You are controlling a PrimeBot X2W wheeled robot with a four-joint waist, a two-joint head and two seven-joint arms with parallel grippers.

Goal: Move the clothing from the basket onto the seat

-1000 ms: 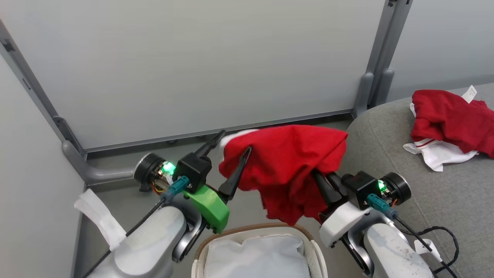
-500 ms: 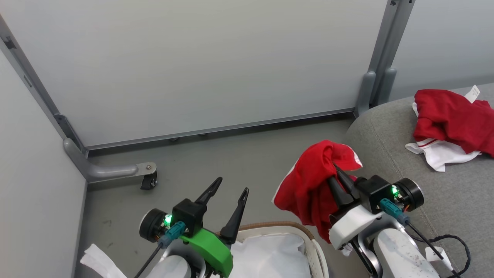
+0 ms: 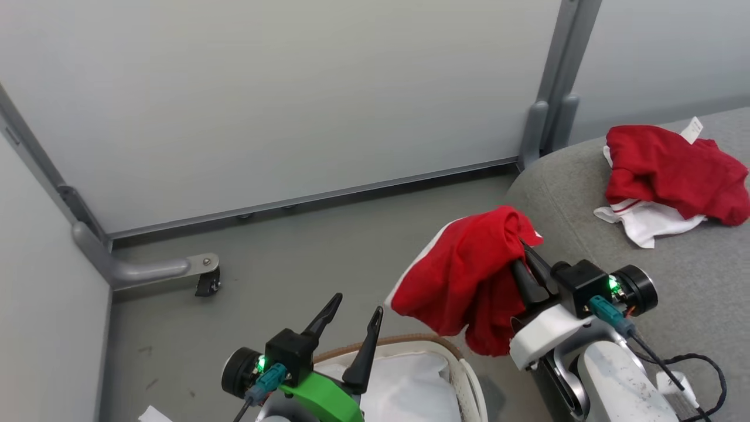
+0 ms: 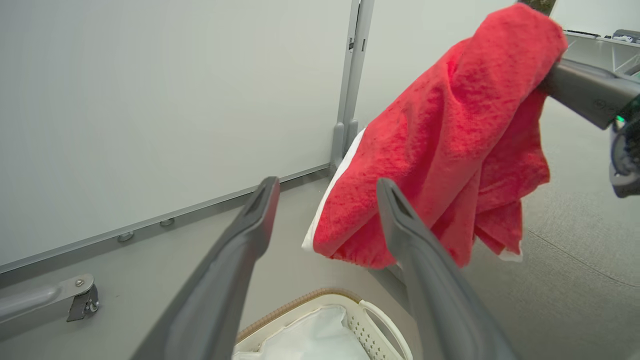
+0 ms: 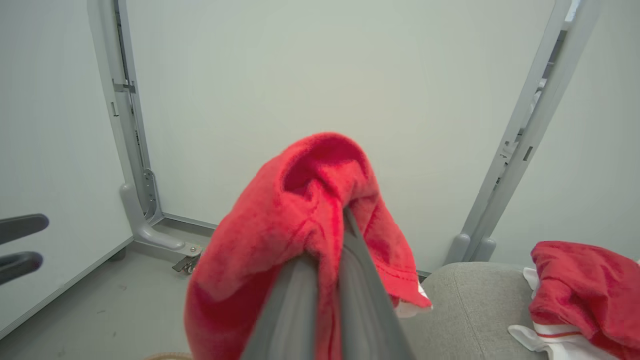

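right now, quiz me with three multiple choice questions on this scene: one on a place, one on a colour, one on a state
1. The heap of red-and-white clothing lies
A. on the floor
B. on the grey sofa
C. hung on the wall panel

2. The basket has a rim that is
A. brown
B. blue
C. black

3. The left gripper is
A. shut on a white cloth
B. shut on a red garment
C. open and empty

Answers:
1 B, the heap rests on the grey cushion at the right of the head view.
2 A, a brown woven-look band runs round the white basket's top.
3 C, its two dark fingers stand apart with nothing between them.
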